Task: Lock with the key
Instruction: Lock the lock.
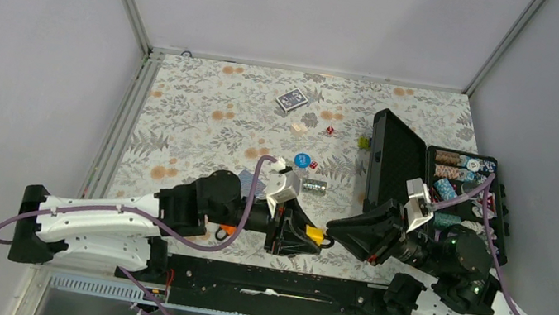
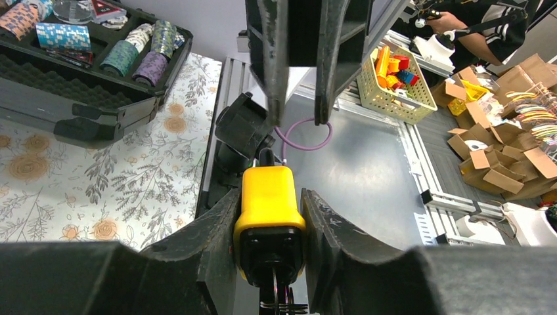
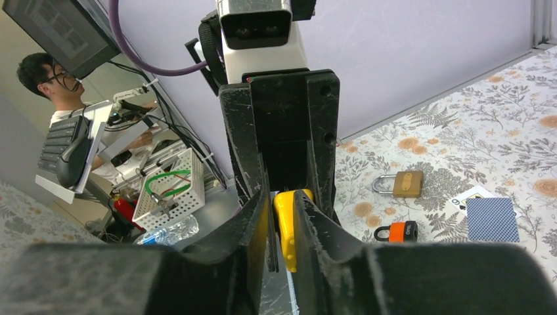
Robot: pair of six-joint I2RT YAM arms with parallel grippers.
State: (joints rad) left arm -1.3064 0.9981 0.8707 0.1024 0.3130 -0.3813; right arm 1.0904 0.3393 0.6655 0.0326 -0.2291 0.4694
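My left pincer (image 2: pixel 270 197) is closed on the yellow padlock (image 2: pixel 269 210). The two fingers press its flat sides, one on each side, and the body lies lengthwise between them. In the top view this padlock is lifted above the near part of the flowered table (image 1: pixel 205 130), in the middle between my two arms.

The dark shackle (image 2: pixel 266 157) points away from my left wrist, toward my right pincer (image 2: pixel 299 118). I cannot tell if the shackle is pushed in or not. At the black end of the padlock, on the side of my wrist, a thin dark metal piece (image 2: pixel 276 298) comes out. It may be the key, but I cannot tell this surely.

My right pincer faces the left one, tip to tip. Its fingers stand a little apart, and in the left wrist view the gap between them holds nothing. Their tips are just beyond the shackle.

Farther on the table lie a brass padlock (image 3: pixel 408 184) and a small orange padlock (image 3: pixel 401 231), near each other. A blue-backed playing card (image 3: pixel 492 220) lies just beside the orange one. On the right side the black case (image 1: pixel 393 158) stands open, with poker chips (image 1: pixel 458 172) in its compartments.
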